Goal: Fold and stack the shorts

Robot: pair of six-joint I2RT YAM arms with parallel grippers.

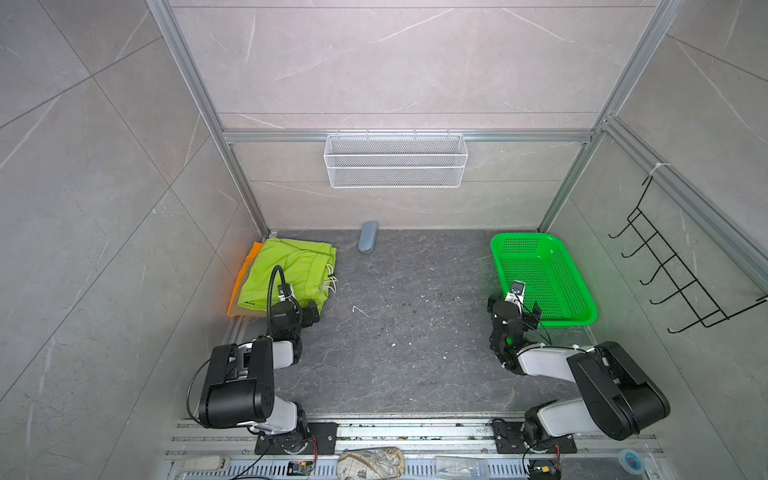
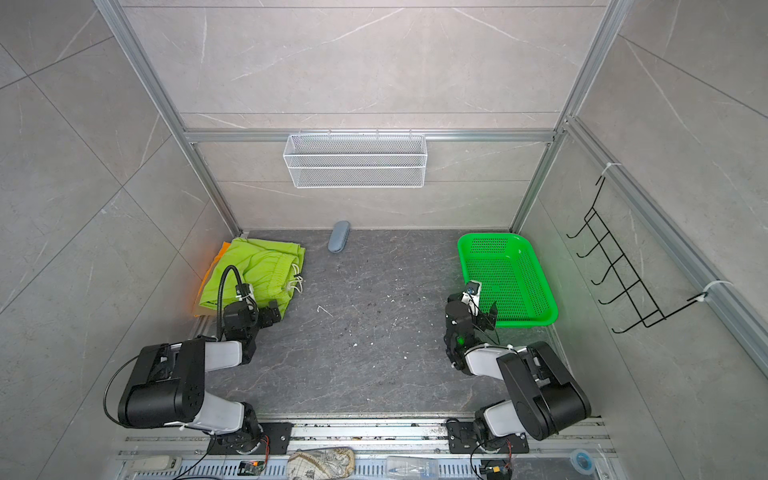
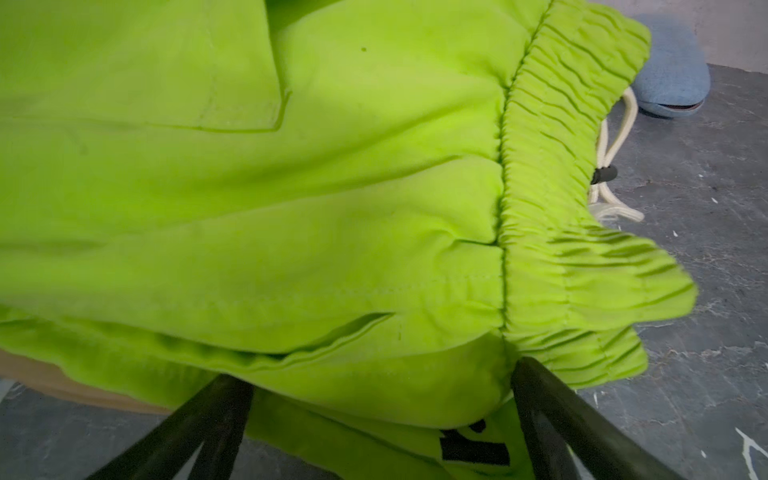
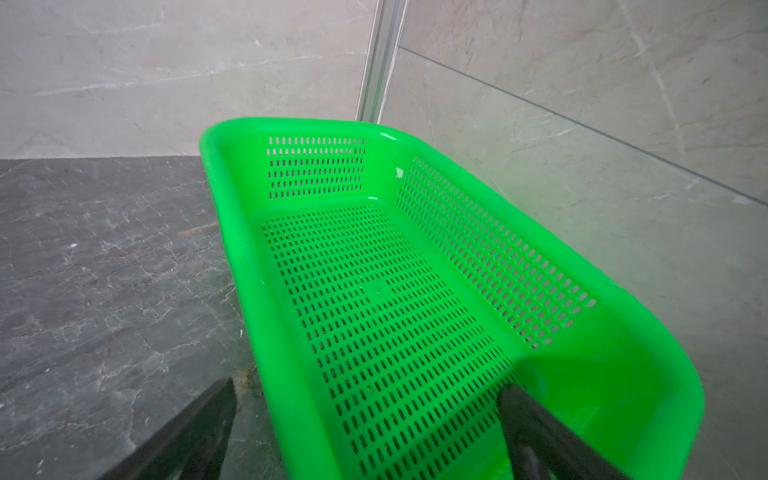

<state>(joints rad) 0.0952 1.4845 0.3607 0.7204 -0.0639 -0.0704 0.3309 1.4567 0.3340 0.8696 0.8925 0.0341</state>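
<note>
Lime green shorts (image 1: 286, 274) top the far-left corner stack, waistband toward table centre, orange shorts (image 1: 245, 274) beneath. Left gripper (image 3: 380, 382) is nearer: fingers apart at the stack's near edge. Right gripper (image 4: 368, 388), fingers also apart, sits over the basket (image 4: 232, 232), well away.

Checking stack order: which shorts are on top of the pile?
The lime green shorts, with elastic waistband and pale drawstring; the orange shorts show only as an edge beneath them.
</note>
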